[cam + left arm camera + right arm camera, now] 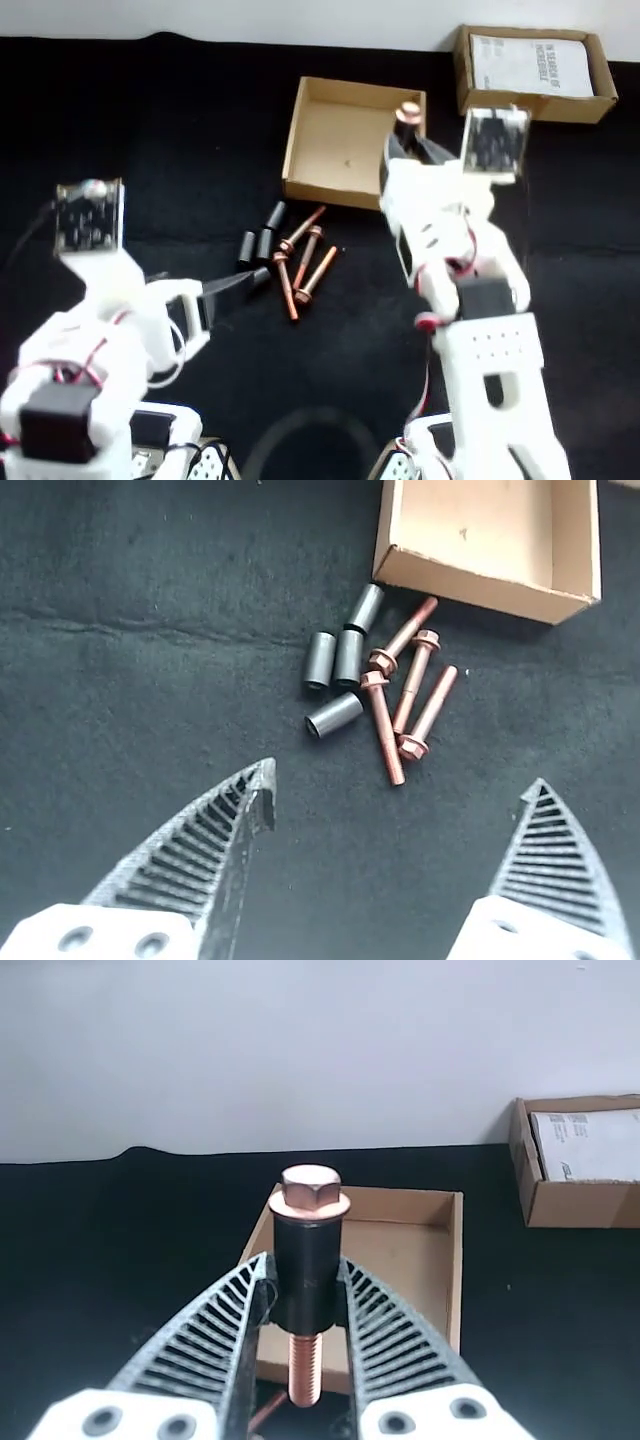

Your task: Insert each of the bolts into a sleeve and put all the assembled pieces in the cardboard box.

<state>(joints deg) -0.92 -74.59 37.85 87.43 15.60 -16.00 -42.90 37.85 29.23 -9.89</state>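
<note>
- The right gripper (302,1265) clamps its ribbed, wedge-shaped fingers on a dull black cylindrical sleeve (305,1285), held upright with a bolt (314,1192) through it.
- The bolt is copper-coloured. Its hexagonal flanged head sits on the sleeve's top, and its threaded shank pokes out below.
- In the high view, this piece hangs over the right side of the shallow, open cardboard box (330,192).
- The left gripper (402,778) is spread wide above the black cloth (150,630), holding nothing.
- Near the box, four loose bolts (418,675) and four smooth, dark loose sleeves (348,658) lie clustered on the cloth.
</note>
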